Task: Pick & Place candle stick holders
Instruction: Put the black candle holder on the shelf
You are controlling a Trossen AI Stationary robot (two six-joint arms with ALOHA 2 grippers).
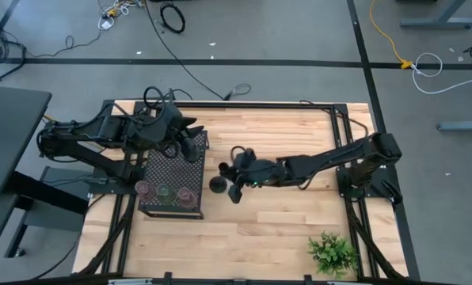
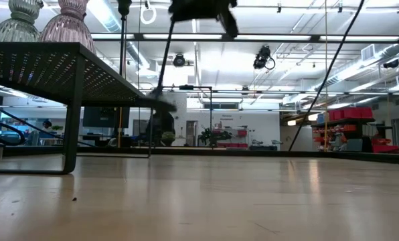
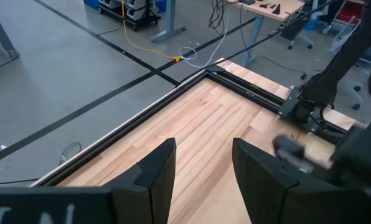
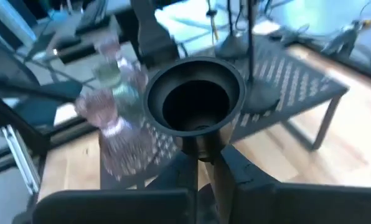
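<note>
My right gripper (image 1: 234, 179) is shut on a black candle stick holder (image 4: 195, 99) near the table's middle, just right of the black perforated stand (image 1: 173, 178). The holder's round base (image 1: 218, 185) shows beside the stand. Three glass holders (image 1: 164, 191), pinkish and pale green, stand on the stand's near part. They also show in the low view (image 2: 65, 20). Two more black holders (image 4: 251, 56) stand on its far part. My left gripper (image 3: 204, 168) is open and empty above the stand's far edge (image 1: 190, 141). My right gripper pinches the black holder's thin stem (image 4: 201, 146) between its two fingers, just below the round cup (image 4: 195, 93). The cup's mouth faces the wrist camera. In the low view the stem (image 2: 165, 60) slants down from the gripper to the base (image 2: 163, 104), clear of the table.
A green leafy plant (image 1: 332, 253) stands at the table's near right corner. A dark frame (image 1: 343, 111) runs round the table's edges. Bare wood (image 1: 268, 229) lies between the stand and the plant.
</note>
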